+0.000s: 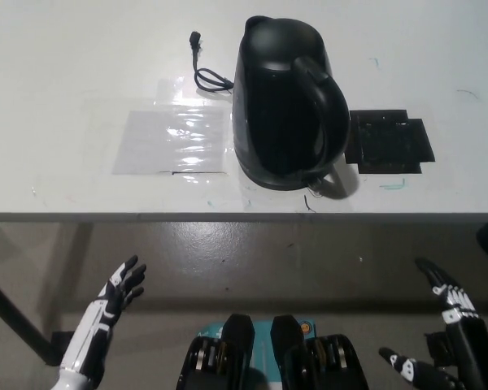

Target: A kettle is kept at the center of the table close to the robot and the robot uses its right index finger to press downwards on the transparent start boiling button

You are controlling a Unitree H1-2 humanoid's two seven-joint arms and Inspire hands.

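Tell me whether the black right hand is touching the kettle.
Apart. The head view shows the right hand low at the picture's bottom right, below the table edge, with bare floor between it and the kettle.
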